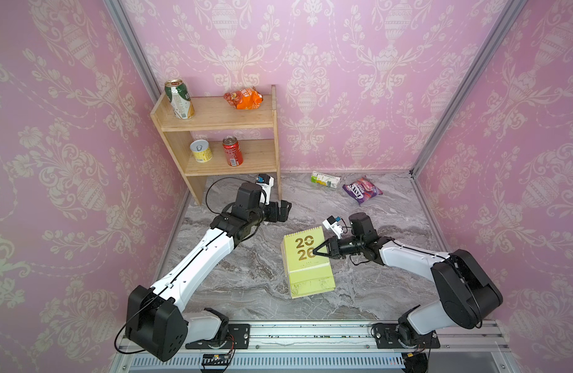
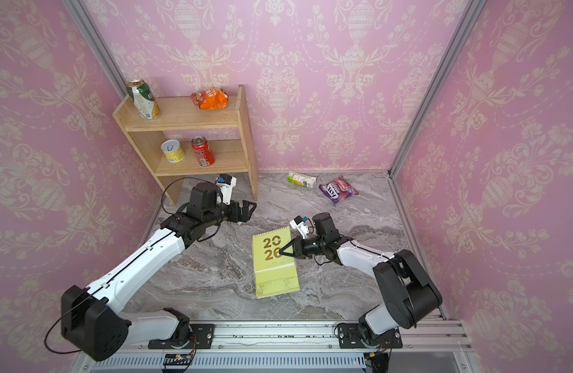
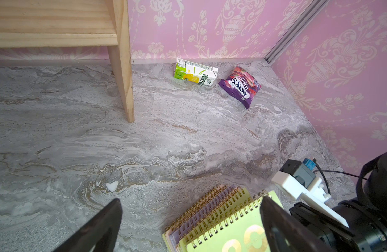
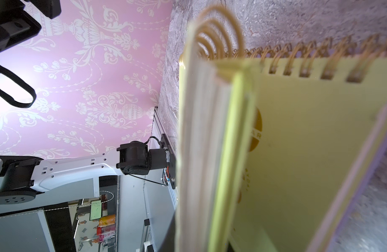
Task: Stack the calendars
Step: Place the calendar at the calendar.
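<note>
A yellow-green calendar [image 1: 298, 258] is pinched by the closed right gripper [image 1: 315, 253] — spiral toward the back of the desk [image 1: 246, 274], seemingly just above the mid-desk stack [image 1: 311, 284]; the wide-spread left gripper [image 1: 284, 210] is seen farther off.

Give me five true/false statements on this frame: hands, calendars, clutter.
1. The right hand is shut on a yellow-green calendar. True.
2. The left hand holds a calendar. False: it is open and empty, near the shelf.
3. Lilac covers show in the stack. True.
4. The purple snack packet lies on the shelf. False: it lies on the table, beside the carton.
5. The red can stands on the shelf's top board. False: it stands on the lower board, beside the yellow can.
</note>
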Available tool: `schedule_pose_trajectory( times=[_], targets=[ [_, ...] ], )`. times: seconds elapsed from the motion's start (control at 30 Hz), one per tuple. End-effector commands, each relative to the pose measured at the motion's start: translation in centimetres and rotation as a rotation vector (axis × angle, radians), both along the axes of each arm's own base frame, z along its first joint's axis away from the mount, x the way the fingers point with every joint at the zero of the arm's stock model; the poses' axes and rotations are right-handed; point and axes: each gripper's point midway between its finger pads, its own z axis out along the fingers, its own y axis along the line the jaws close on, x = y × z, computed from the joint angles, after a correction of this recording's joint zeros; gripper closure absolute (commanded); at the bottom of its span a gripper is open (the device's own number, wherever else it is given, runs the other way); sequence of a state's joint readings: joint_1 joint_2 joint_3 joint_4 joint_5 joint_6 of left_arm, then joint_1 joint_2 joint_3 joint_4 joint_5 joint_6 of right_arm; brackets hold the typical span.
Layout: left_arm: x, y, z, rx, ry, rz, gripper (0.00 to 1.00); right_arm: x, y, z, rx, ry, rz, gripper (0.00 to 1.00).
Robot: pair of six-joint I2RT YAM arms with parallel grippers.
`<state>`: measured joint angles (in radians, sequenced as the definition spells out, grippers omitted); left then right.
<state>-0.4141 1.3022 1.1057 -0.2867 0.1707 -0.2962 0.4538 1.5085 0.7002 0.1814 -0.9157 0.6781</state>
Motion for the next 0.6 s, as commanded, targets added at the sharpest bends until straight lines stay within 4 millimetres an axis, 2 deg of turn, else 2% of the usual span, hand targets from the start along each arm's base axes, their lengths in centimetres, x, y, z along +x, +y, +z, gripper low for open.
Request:
schedule_pose_trajectory(
  times=[0.0, 0.23, 0.4, 0.5, 0.57],
  targets=[
    [-0.3, 0.2, -0.3, -0.004, 0.011, -0.007, 0.01, 0.8, -0.4, -0.8, -0.035, -0.025, -0.027, 0.93],
    [-0.4, 0.3, -0.5, 0.001, 0.015, -0.006, 0.01, 1.0, -0.8, -0.9, -0.083, -0.040, -0.040, 0.62],
    [-0.4, 0.4, -0.5, 0.004, 0.014, -0.005, 0.01, 1.3, -1.2, -0.4, -0.127, -0.073, -0.047, 0.51],
    [-0.4, 0.6, -0.6, 0.008, 0.016, -0.003, 0.01, 1.3, -1.5, -0.2, -0.163, -0.084, -0.044, 0.20],
    [-0.4, 0.7, -0.5, 0.010, 0.012, 0.000, 0.01, 1.3, -1.9, -0.3, -0.197, -0.087, -0.052, 0.12]
  ],
)
